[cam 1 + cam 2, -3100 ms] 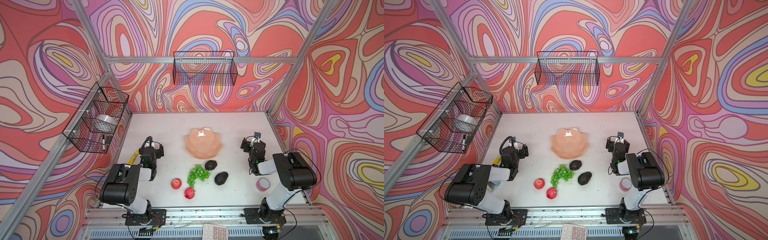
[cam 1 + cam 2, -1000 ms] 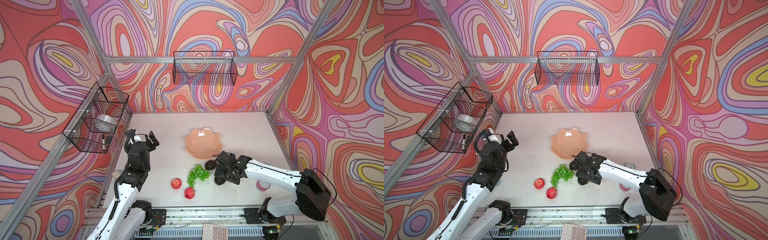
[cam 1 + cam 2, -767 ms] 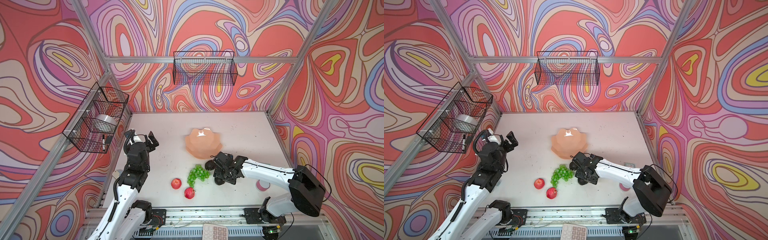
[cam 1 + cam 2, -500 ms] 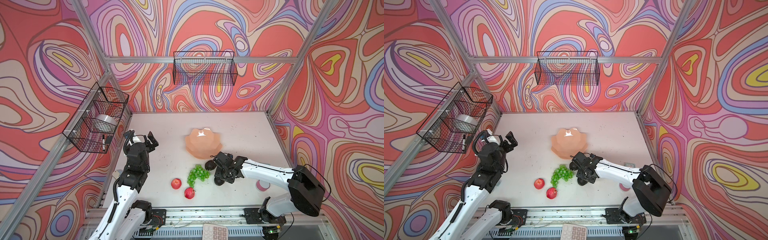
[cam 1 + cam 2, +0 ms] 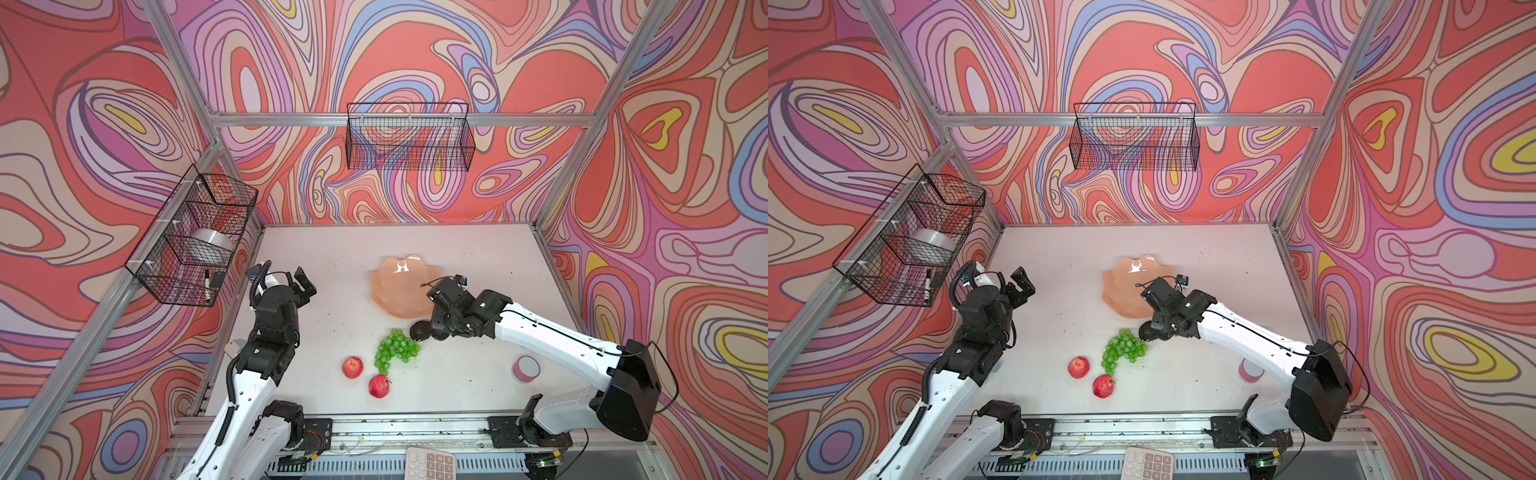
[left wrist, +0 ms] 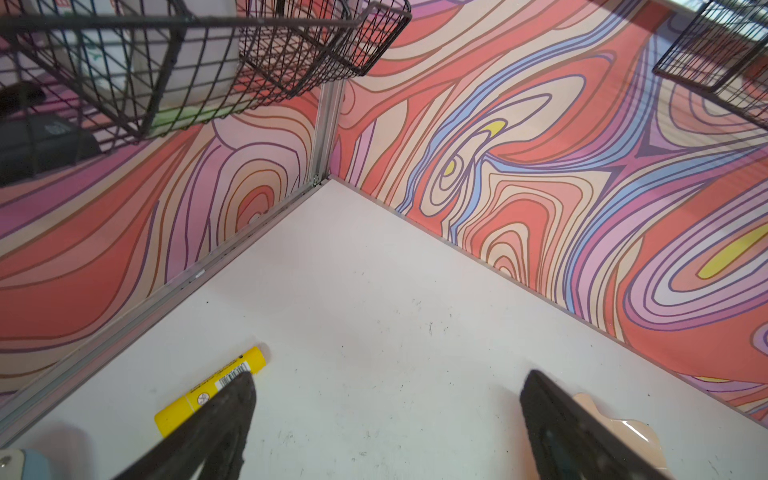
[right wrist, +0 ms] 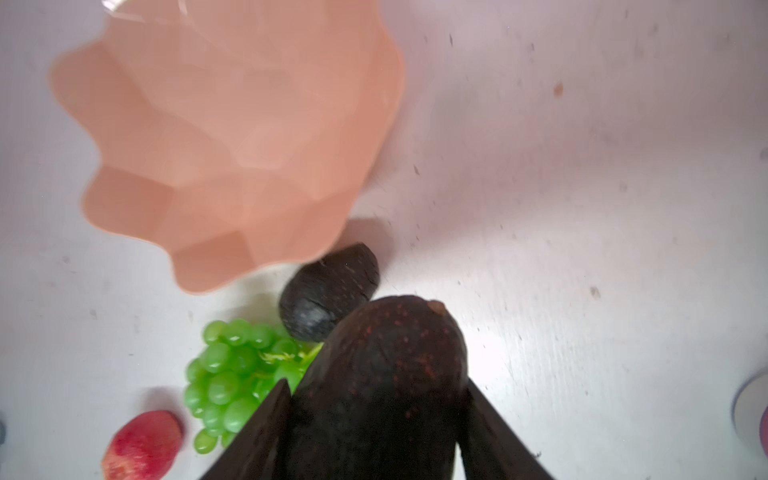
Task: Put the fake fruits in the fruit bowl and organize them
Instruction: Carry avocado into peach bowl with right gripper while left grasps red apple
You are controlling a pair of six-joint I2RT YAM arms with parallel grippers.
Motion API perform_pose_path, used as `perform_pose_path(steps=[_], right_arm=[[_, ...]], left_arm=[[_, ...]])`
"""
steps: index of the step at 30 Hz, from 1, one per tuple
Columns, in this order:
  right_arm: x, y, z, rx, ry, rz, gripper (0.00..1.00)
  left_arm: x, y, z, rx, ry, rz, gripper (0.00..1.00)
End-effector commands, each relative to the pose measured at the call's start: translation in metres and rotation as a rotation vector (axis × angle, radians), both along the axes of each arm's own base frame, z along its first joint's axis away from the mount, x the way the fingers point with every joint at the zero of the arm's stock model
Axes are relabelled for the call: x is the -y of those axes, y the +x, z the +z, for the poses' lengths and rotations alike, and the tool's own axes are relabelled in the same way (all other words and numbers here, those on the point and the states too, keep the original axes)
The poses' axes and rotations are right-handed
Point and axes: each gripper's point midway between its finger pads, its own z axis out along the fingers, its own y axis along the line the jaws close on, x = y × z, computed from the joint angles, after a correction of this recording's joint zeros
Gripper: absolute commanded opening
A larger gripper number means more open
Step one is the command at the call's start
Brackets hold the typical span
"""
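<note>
The right arm stretches low across the table (image 5: 332, 249), the right gripper (image 7: 378, 386) pinching one avocado (image 7: 390, 345) just short of the pink bowl (image 7: 232, 124), the left gripper (image 6: 388, 374) hangs raised with jaws spread wide, and the other avocado (image 5: 419, 331), grapes (image 5: 395, 351) and two apples (image 5: 352, 367) lie outside the bowl.

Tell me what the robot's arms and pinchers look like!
Both arms, the left arm and right arm, have smooth white tubes joined by chunky black joints, with thin black cables running along them. The left gripper and right gripper each have two flat black fingers that taper to a point.
</note>
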Motion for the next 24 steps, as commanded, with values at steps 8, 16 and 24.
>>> perform_pose_path(steps=[8,16,24], right_arm=[[-0.053,0.126,-0.017,0.134,-0.099,0.182,0.46],[-0.079,0.165,-0.075,0.067,-0.136,0.261,0.47],[-0.083,0.171,-0.098,0.031,-0.145,0.278,0.59]], left_arm=[[0.051,-0.044,-0.067,-0.437,-0.215,-0.246,0.96],[0.095,-0.09,-0.097,-0.737,-0.326,-0.462,0.9],[0.112,-0.133,-0.115,-0.929,-0.247,-0.512,0.88]])
